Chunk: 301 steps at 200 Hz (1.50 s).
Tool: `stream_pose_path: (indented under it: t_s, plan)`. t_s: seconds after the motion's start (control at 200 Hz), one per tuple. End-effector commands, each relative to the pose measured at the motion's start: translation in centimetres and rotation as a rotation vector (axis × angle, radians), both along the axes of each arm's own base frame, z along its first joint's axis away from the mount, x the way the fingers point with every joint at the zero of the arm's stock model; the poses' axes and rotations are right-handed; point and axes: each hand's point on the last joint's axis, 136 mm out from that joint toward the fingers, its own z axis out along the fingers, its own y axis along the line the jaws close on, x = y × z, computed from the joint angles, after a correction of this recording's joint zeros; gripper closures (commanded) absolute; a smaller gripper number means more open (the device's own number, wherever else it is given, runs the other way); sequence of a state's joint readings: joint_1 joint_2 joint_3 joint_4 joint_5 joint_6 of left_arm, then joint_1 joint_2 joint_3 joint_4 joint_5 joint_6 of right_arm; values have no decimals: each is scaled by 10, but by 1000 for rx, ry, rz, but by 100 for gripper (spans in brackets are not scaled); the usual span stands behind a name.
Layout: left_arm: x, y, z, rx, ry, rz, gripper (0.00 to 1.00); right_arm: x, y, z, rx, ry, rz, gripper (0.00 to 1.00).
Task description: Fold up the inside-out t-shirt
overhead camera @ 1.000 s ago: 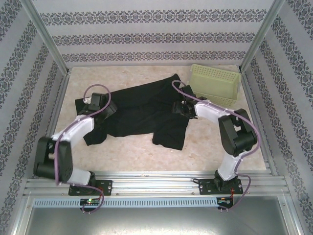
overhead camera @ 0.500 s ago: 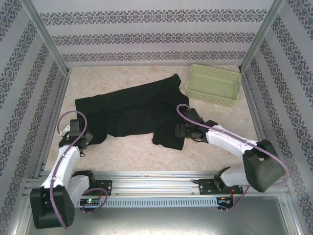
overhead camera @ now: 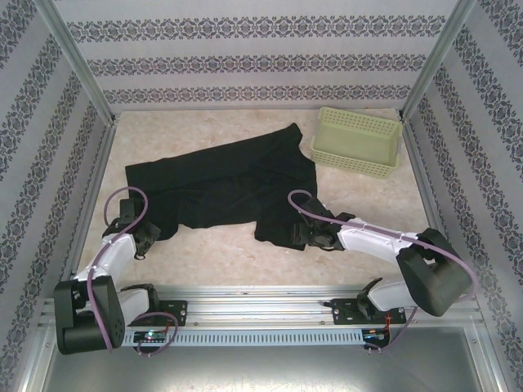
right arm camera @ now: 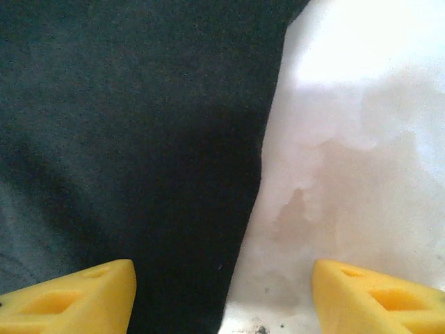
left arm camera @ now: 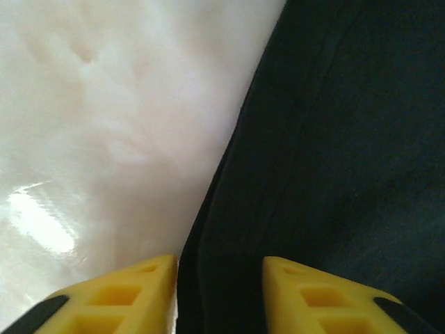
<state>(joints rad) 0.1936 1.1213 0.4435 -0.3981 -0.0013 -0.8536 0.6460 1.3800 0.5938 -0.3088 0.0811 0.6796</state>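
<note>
Black soft-fabric short-sleeved t-shirt (overhead camera: 221, 184) lies spread flat on the pale marbled bench (overhead camera: 221, 261). It reaches from near the left edge across the middle, with one part pointing toward the far edge. A pale green perforated plastic basket (overhead camera: 357, 140) stands in the far right corner, just beside the shirt's far right part; I cannot tell whether the two touch.

From the top view, the left pincer (overhead camera: 149, 237) sits low at the shirt's near left corner, close to the bench's left edge. The right pincer (overhead camera: 304, 233) sits at the near right flap of the shirt, toward the middle of the bench.

In the left wrist view, the yellow fingers (left arm camera: 118, 303) of the left pincer (left arm camera: 220, 296) stand apart with a narrow gap. The dark cloth (left arm camera: 348, 139) fills the right side, and its edge runs down into that gap, with bare bench (left arm camera: 104, 104) to the left. Whether the fingers press the cloth cannot be told.

In the right wrist view, the right pincer (right arm camera: 222, 299) has its yellow fingers (right arm camera: 69, 299) set wide apart. The shirt's edge (right arm camera: 125, 104) runs between them, with cloth to the left and glossy bench (right arm camera: 361, 174) to the right.
</note>
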Motion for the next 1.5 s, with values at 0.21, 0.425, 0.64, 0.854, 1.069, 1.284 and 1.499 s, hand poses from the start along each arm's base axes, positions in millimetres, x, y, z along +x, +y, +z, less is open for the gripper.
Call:
stream_pose_path:
  t_s: [0.21, 0.425, 0.64, 0.854, 1.069, 1.284, 1.499]
  plan:
    - [22, -7, 2, -55, -77, -52, 94, -8, 35, -17, 25, 53, 31, 34]
    - [18, -6, 11, -33, -100, -70, 100, -22, 45, -22, -22, 80, 56, 51]
    - [15, -8, 20, -22, -129, -82, 100, -35, 41, -22, -77, 86, 41, 67]
    - [4, -7, 29, 0, -142, -80, 100, -36, 11, 5, -173, 2, -13, 100]
    - [-26, -2, 46, 43, -160, -7, 100, -41, -28, 63, -205, -126, -55, 100]
    - [-21, 6, 72, 82, -219, 27, 100, -13, -17, 126, -133, -239, -31, 100]
    - [38, 30, 111, 146, -275, 57, 100, 70, -12, 174, -121, -318, -40, 100]
